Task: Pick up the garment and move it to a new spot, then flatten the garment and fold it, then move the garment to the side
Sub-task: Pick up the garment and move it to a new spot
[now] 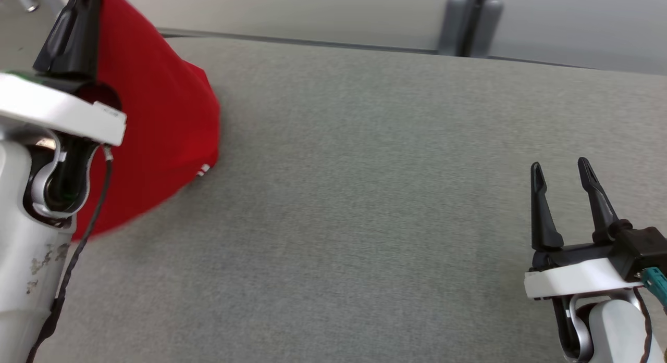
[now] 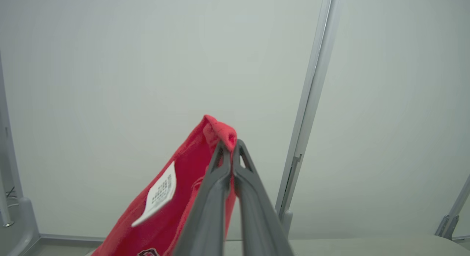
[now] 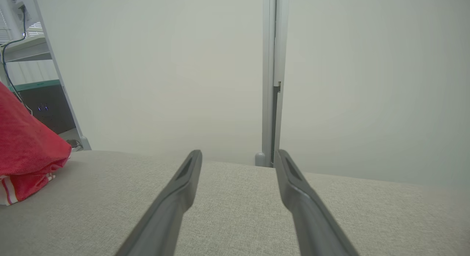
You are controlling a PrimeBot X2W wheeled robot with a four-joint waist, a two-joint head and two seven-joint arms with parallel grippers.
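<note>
Grey fabric tabletop (image 1: 365,196), pale wall (image 3: 165,65), upright metal post (image 3: 271,83)

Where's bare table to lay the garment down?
The table is bare from the garment across to the open right pincer, and back to the far edge by the grey post. It is crowded at the far left, where the left pincer, shut on the garment, holds it up.

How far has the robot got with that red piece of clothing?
Done: the left gripper is shut on an edge of the red garment and holds it up, its lower end at the grey table. In hand: seemingly carrying it to a new spot. Left: flattening, folding and moving it aside; the open right gripper holds nothing.
</note>
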